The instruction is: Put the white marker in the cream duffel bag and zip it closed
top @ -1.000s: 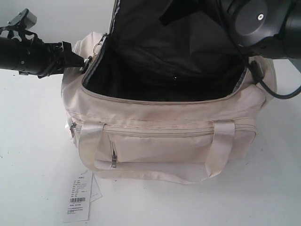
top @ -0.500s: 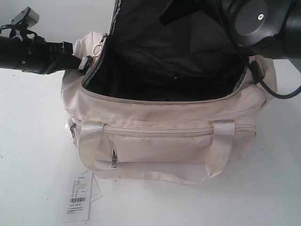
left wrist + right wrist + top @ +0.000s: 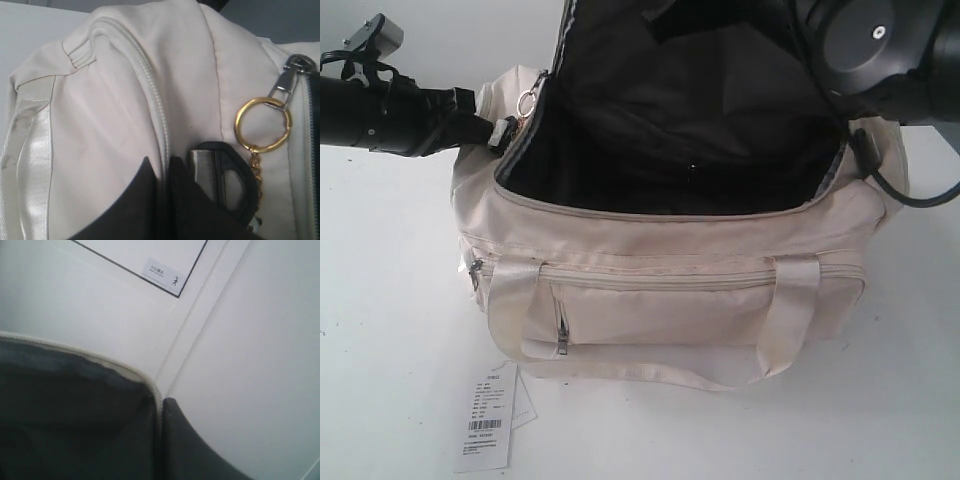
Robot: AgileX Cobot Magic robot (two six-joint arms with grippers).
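Note:
The cream duffel bag (image 3: 670, 300) stands open on the white table, its dark-lined top flap (image 3: 700, 90) held up out of the top of the exterior view. My left gripper (image 3: 500, 132) (image 3: 159, 162) is shut on the bag's end seam by the zipper, beside the gold ring charm (image 3: 263, 125). My right gripper (image 3: 161, 402) is shut on the cream zipper edge of the raised flap. The white marker is out of view; the bag's dark inside shows nothing I can make out.
A white paper barcode tag (image 3: 488, 425) lies in front of the bag's left corner. The shiny strap handle (image 3: 650, 368) hangs down the bag's front. The right arm's black body (image 3: 880, 45) and its cable (image 3: 900, 195) hang over the bag's right end.
The flap has stayed at the same height; a dark strap near its top is still in view. The left gripper and the gold ring stayed where they were.

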